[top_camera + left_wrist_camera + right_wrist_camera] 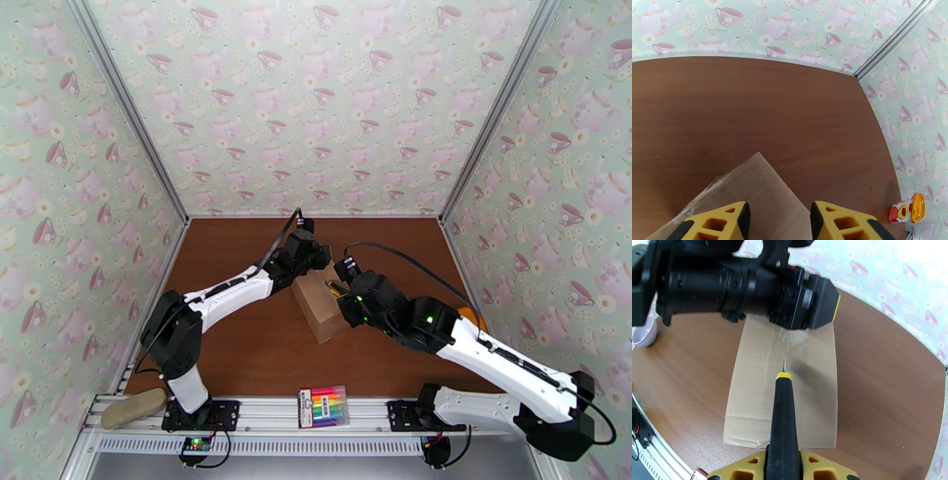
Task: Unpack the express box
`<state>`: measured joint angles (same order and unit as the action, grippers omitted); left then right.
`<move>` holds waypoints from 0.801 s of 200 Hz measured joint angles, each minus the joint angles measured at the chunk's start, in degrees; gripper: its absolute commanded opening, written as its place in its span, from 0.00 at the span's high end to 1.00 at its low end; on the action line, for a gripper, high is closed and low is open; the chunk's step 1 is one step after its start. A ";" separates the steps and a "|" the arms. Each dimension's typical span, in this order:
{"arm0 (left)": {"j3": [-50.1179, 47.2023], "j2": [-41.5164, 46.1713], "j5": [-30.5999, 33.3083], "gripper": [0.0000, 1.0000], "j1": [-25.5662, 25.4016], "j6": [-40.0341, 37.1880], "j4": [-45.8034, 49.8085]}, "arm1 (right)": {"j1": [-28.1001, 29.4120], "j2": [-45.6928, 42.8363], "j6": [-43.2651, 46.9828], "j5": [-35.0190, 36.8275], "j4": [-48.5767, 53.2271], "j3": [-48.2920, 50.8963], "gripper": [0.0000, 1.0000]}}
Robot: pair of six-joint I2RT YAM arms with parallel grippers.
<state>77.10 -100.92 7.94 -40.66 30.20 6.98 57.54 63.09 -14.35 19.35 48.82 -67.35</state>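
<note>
Looking at the express box (320,304) sitting mid-table, slightly skewed, between both arms. Pinning its far end from above with the left gripper (778,215), fingers spread apart, not clamping anything. Squeezing a black-handled knife (784,417) tight in the right gripper (784,467), touching the blade tip to the taped seam (788,344). Guessing light, stiff corrugated card here, probably sliding easily on that smooth wooden table (237,347), so needing that downward press while cutting. Thinking about grabbing flap edges along the seam afterwards, avoiding crushing the walls.
</note>
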 measured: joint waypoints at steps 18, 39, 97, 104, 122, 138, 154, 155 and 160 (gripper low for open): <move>0.00 0.00 0.17 0.52 0.00 0.00 0.00 | 0.17 0.46 -0.04 0.31 0.00 0.42 1.00; 0.00 0.00 0.20 0.52 0.00 0.00 0.02 | 0.22 0.68 -0.39 0.61 0.00 0.70 1.00; 0.00 0.00 0.26 0.52 0.11 0.00 0.04 | 0.66 0.72 -0.44 1.75 -0.02 0.92 1.00; 0.00 0.00 0.33 0.52 0.11 0.00 0.04 | 0.66 0.72 -0.44 2.01 -0.02 0.98 1.00; 0.00 0.00 0.39 0.52 0.11 0.00 0.04 | 0.92 0.72 -0.44 2.56 -0.02 1.01 1.00; 0.00 0.00 0.39 0.52 0.11 0.00 0.04 | 1.03 0.72 -0.42 2.80 -0.02 1.01 1.00; 0.00 0.00 0.42 0.52 0.11 0.00 0.07 | 1.22 0.72 -0.42 2.97 0.00 1.01 1.00; 0.00 0.00 0.42 0.52 0.11 0.00 0.07 | 1.25 0.72 -0.42 2.97 0.00 1.01 1.00; 0.00 0.00 0.42 0.52 0.11 0.00 0.07 | 1.36 0.72 -0.42 2.99 0.00 1.01 1.00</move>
<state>77.10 -100.92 8.36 -40.56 30.20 7.05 58.89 63.81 -14.76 22.35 48.82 -66.35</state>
